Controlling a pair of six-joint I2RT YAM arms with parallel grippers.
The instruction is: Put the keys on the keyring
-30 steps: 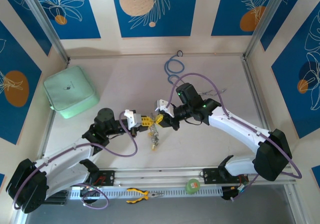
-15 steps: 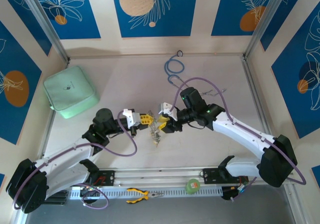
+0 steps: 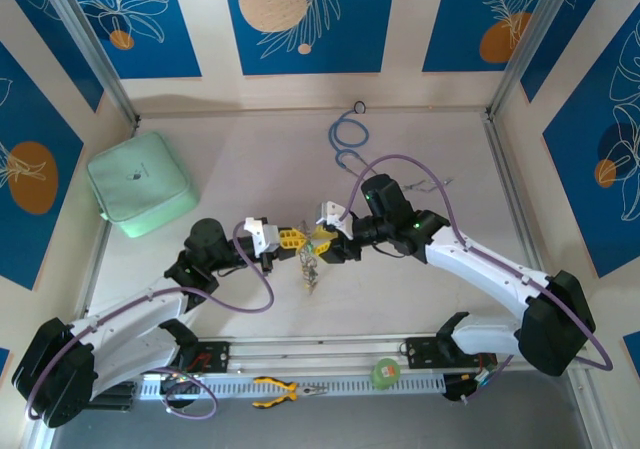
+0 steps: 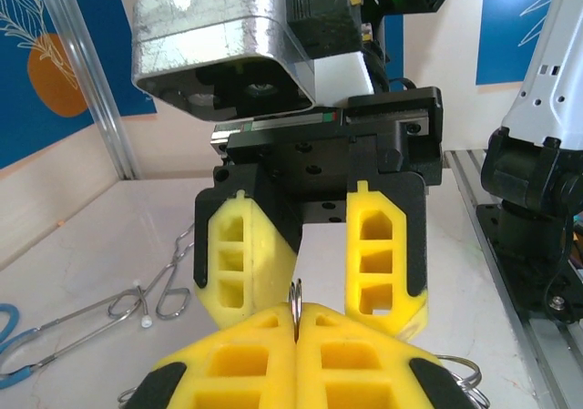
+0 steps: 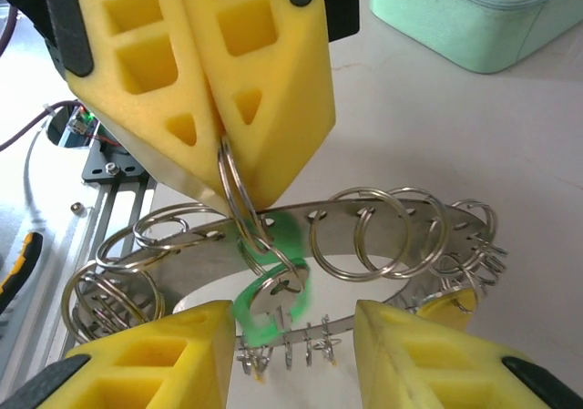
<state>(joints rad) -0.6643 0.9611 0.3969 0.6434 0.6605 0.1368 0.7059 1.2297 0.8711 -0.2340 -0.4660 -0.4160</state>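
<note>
Currently mid-threading, by my reading. Left pincer [image 5: 232,177] is clamped on one small split ring of the keyring [image 5: 332,207], which hangs below it, between the two arms. A green-headed key [image 5: 269,286] dangles at that ring. Right pincer [image 4: 310,272] stands apart, straddling the key without touching it. Next move likely calls for closing on the key and working it round the coil. Both arms reach inward over the worktop [image 3: 240,169], pincers facing tip to tip.
</note>
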